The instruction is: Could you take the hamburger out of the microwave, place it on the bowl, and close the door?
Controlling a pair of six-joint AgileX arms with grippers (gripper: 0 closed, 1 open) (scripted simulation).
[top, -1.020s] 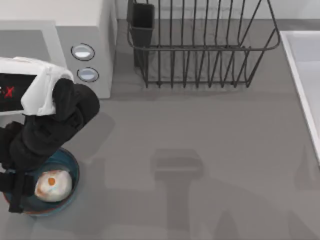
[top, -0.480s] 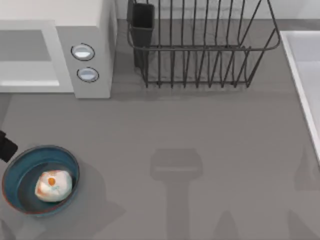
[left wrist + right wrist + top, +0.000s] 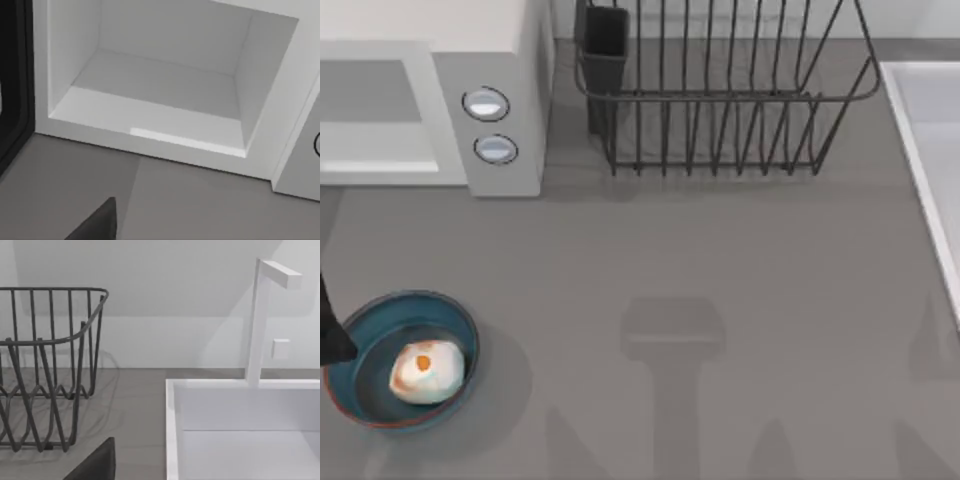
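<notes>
The small rounded whitish-cream hamburger with orange patches is seen at the lower left of the top view, resting inside the round blue bowl with a thin reddish-brown rim and dark teal inside, a little toward the bowl's lower part. The first two parts of the task are therefore judged to be done, and the step in hand is taken to be the closing of the door. The large white boxy microwave with two round silver-blue buttons stands at the upper left of the top view, well apart from the bowl across bare grey bench. In the left wrist view its pale grey cavity is shown open and bare, and a dark-edged panel at the left edge of that frame is probably the opened door, though little of it can be made out. A dark piece of the left arm is glimpsed at the left edge of the top view, just beside the bowl; how far the left pincer is open cannot be told, nor whether anything is held. The same is to be said of the right pincer, which faces a dark wire dish rack and a white sink. The next move is judged to call for the left arm to be brought behind the door's outer face, so that it can be swung shut without the bowl being disturbed.
</notes>
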